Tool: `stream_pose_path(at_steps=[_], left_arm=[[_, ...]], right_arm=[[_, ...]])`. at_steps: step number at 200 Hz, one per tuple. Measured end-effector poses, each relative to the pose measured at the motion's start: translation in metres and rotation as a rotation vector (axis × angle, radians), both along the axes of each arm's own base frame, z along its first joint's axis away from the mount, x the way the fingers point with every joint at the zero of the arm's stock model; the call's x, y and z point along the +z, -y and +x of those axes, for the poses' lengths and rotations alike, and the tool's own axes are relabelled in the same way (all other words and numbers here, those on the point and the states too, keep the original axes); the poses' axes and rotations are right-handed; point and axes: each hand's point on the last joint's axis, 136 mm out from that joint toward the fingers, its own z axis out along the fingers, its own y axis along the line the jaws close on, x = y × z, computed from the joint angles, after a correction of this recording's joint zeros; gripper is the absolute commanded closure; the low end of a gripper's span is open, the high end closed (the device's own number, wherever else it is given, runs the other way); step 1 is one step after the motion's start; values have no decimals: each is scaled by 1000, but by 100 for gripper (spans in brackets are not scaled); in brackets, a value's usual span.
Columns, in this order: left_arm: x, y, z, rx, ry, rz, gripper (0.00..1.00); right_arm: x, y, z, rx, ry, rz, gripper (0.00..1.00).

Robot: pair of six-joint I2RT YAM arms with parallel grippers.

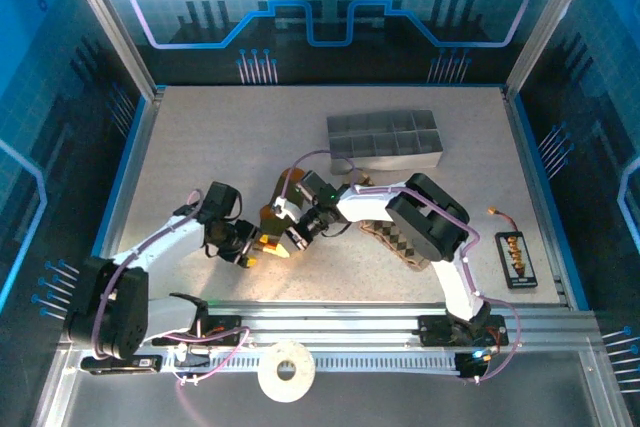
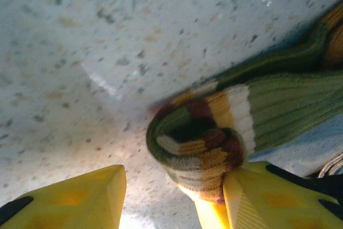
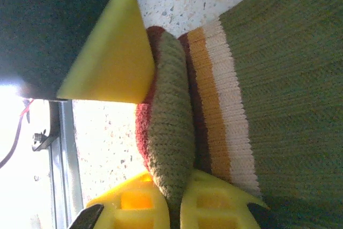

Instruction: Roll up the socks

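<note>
Olive sock (image 3: 278, 79) between right gripper (image 3: 174, 189) tips

Speckled beige tabletop (image 1: 200, 147), blue-lit printed wall panels (image 1: 320, 7), aluminium rail (image 1: 330, 322) along near edge

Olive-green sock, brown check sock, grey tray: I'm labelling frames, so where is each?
olive-green sock (image 2: 203, 143), left wrist view, rolled striped end
brown check sock (image 1: 403, 251), top external view, checked part
grey tray (image 1: 395, 163), top external view, near wall
</note>
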Motion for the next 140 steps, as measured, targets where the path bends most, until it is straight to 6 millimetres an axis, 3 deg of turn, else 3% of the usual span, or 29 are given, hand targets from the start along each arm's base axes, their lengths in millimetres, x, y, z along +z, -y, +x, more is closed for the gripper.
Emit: stream_pose_path(at_steps=[12, 28, 46, 81, 98, 122, 140], left_arm=[[-4, -1, 3, 4, 6, 7, 51], [-8, -2, 5, 10, 14, 15, 61], [-13, -2, 6, 17, 21, 18, 71], [-15, -1, 6, 24, 15, 18, 77], [-15, -1, 6, 25, 13, 21, 78], [-14, -2, 5, 25, -2, 32, 78], [-13, -3, 5, 24, -24, 40, 78]], right_arm=[[0, 0, 1, -2, -19, -4, 100], [0, 0, 1, -2, -36, -7, 99], [0, 0, 0, 0, -39, -10, 88], [4, 10, -4, 16, 63, -12, 61], [12, 23, -8, 43, 188, -18, 55], [36, 38, -14, 99, 495, -7, 36], [51, 36, -23, 174, 759, 1, 34]])
